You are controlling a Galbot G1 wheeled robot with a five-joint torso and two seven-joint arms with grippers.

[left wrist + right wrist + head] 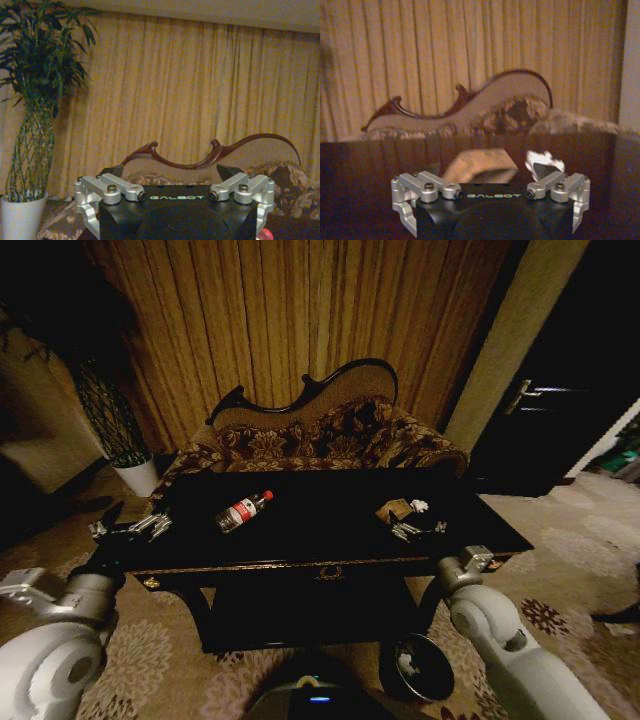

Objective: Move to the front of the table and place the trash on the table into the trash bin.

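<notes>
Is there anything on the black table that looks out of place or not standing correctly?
Yes. The bottle lies on its side on the table, and a crumpled paper piece and small white wad sit loose near the right gripper.

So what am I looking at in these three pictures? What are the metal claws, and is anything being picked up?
It is a two-armed robot on wheels. The wide picture comes from a camera on its head, looking down at a black table. The other two come from cameras on its wrists. The claws are its grippers: the left gripper hovers at the table's left end, the right gripper over its right side. Both are open and hold nothing. On the table lie a plastic bottle, a crumpled tan paper and a small white wad, the last two just ahead of the right gripper. A dark trash bin stands on the floor.
</notes>
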